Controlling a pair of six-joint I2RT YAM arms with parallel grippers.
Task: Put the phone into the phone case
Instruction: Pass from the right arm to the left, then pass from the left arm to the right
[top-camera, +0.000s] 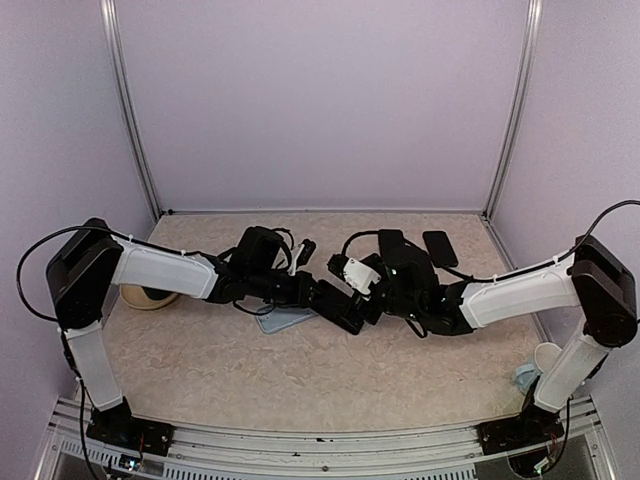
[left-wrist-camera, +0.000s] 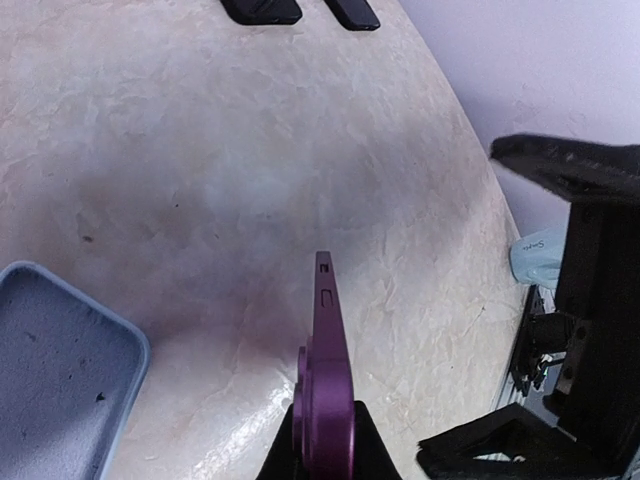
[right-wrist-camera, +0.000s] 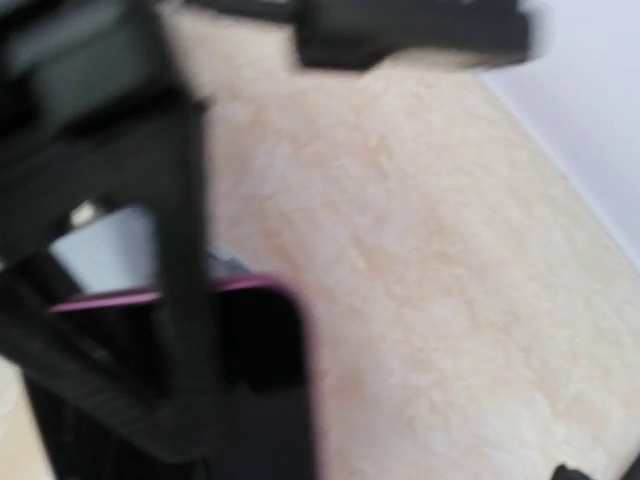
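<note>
My left gripper (top-camera: 324, 298) is shut on a purple phone (left-wrist-camera: 325, 380) and holds it edge-on above the table, fingers pinching its lower end. The light blue phone case (top-camera: 283, 319) lies open side up on the table just left of it, and also shows in the left wrist view (left-wrist-camera: 60, 370). My right gripper (top-camera: 370, 298) faces the left one at close range. Its black fingers (left-wrist-camera: 560, 165) stand wide apart to the right of the phone and hold nothing. The right wrist view is blurred; it shows the phone's dark screen (right-wrist-camera: 250, 330) behind a left finger.
Two black phones (top-camera: 390, 240) (top-camera: 440, 247) lie at the back of the table. A tan bowl-like thing (top-camera: 145, 296) sits under the left arm. A pale blue item (top-camera: 527, 378) lies by the right arm's base. Side walls close in the table.
</note>
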